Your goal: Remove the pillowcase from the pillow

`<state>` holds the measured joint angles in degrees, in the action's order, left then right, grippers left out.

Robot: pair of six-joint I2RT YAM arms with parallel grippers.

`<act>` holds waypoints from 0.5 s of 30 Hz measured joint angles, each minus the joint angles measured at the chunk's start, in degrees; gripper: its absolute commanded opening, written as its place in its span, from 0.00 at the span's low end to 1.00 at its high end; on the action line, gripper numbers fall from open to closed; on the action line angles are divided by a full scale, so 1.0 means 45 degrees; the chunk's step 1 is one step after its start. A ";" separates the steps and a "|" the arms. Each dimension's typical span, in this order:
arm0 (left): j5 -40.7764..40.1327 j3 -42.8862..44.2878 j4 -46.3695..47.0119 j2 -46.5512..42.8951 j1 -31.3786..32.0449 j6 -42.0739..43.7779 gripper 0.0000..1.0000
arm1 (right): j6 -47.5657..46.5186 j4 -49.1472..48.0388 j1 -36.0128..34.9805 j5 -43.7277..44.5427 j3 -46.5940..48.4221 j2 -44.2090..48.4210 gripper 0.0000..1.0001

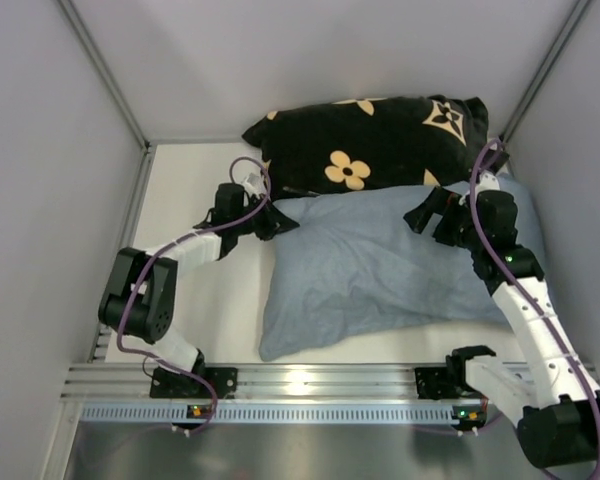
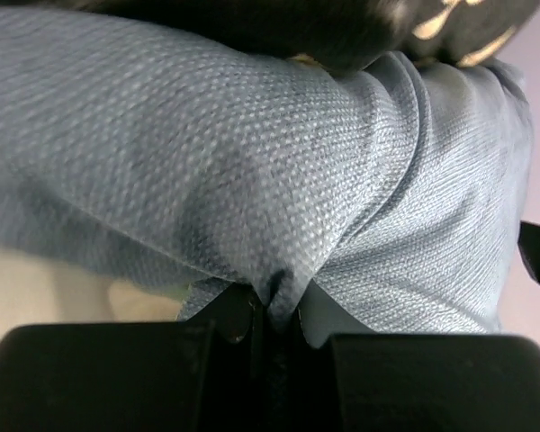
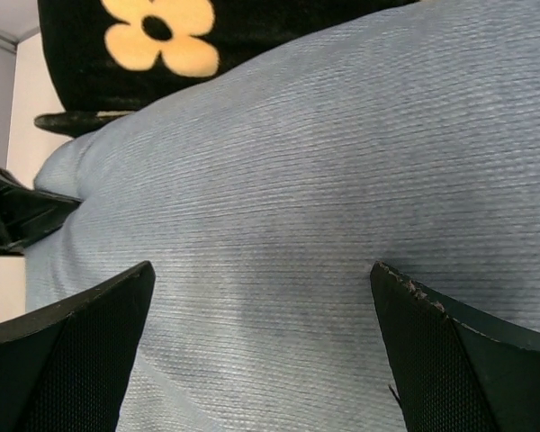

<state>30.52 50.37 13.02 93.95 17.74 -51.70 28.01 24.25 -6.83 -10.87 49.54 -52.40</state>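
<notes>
The dusty grey-blue pillowcase (image 1: pixel 380 265) lies wrinkled across the middle of the table. The pillow is outside it. My left gripper (image 1: pixel 278 222) is at the pillowcase's far left corner. In the left wrist view that gripper (image 2: pixel 274 310) is shut, with a fold of the pillowcase (image 2: pixel 252 153) pinched between its fingers. My right gripper (image 1: pixel 420 215) hovers over the far right part of the cover. Its jaws (image 3: pixel 261 270) stand wide open just above the fabric (image 3: pixel 324 180), with nothing between them.
A black pillow with tan flower shapes (image 1: pixel 370 140) lies along the back wall, touching the pillowcase's far edge. It also shows in the right wrist view (image 3: pixel 162 36). Grey walls close in the table on the left, right and back. A metal rail (image 1: pixel 310 385) runs along the near edge.
</notes>
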 measured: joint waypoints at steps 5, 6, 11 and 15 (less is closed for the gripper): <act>-0.1200 0.0024 -0.3279 -0.2705 -0.0976 0.0937 0.00 | -0.0005 0.0000 0.0000 -0.0243 -0.0005 -0.0447 1.00; -0.1413 0.0136 -0.4036 -0.3390 -0.1345 0.1243 0.00 | -0.0005 0.0000 0.0000 -0.0267 -0.0010 -0.0500 0.99; -0.2715 0.1734 -0.7747 -0.5702 -0.3740 0.2662 0.00 | 0.0005 -0.0005 -0.0049 -0.0282 -0.0010 -0.0879 1.00; -0.4119 0.2968 -0.9389 -0.6188 -0.5081 0.3565 0.66 | 0.0015 -0.0024 -0.0291 -0.0272 -0.0010 -0.1161 0.99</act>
<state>11.99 63.72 -29.23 66.11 -5.13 -35.66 28.08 24.14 -8.14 -12.10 49.50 -57.63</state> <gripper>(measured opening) 0.229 0.993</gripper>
